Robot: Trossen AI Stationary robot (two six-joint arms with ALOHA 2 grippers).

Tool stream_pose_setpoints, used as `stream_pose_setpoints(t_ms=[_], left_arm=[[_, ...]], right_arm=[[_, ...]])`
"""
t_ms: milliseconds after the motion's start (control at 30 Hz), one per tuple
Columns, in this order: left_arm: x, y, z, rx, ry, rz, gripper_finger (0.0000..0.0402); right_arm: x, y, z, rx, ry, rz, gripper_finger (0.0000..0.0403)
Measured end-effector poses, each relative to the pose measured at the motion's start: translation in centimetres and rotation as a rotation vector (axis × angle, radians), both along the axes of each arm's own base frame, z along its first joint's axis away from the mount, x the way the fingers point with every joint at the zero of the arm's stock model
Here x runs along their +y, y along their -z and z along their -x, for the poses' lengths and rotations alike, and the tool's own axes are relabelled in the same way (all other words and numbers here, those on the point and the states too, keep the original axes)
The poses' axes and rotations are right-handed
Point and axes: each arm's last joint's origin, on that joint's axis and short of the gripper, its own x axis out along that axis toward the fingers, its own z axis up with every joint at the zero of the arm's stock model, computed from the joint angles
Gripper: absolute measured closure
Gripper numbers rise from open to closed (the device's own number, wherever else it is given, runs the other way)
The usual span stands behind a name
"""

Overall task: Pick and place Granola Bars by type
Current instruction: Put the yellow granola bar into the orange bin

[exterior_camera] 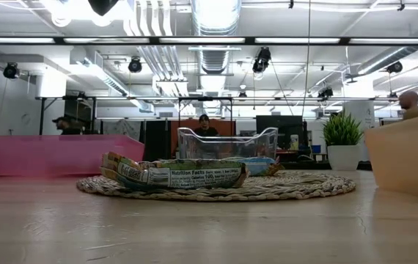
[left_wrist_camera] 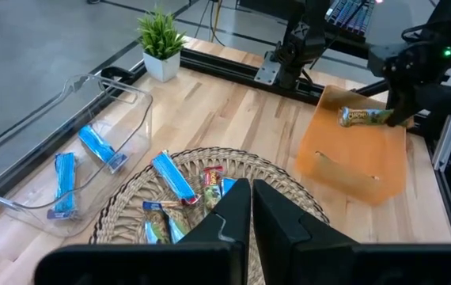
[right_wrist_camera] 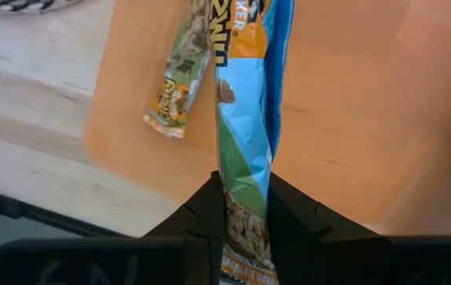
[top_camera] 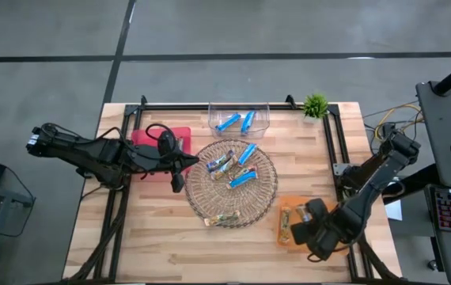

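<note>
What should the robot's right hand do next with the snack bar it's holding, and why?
Probably open its fingers and let go. The right gripper is pinching a granola bar directly over the orange bin, where a similar greenish bar already lies.

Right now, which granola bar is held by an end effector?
The blue-green-wrapped bar, pinched in the right end effector above the orange bin; all others lie loose.

Bare table (top_camera: 154,229) before the wicker tray (top_camera: 267,196) lies open — bins crowd its far side.
</note>
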Motion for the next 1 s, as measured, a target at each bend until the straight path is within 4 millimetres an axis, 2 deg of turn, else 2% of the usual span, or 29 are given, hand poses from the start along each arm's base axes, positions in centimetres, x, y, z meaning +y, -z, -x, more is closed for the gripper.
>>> stream_pose_setpoints(t_ms=[500, 867, 1000], left_arm=[[0.0, 0.0, 0.0, -0.006, -0.01, 0.022, 0.0401], [0.0, 0.0, 0.0, -0.006, -0.01, 0.022, 0.0401], [0.0, 0.0, 0.0, -0.006, -0.01, 0.022, 0.0401]], right_arm=[[-0.1, 0.3, -0.2, -0.007, 0.013, 0.001, 0.0331], [0.2, 1.3, -0.6, -0.068, 0.001, -0.027, 0.0257], [0.1, 1.5, -0.6, -0.069, -0.025, -0.014, 0.0243]])
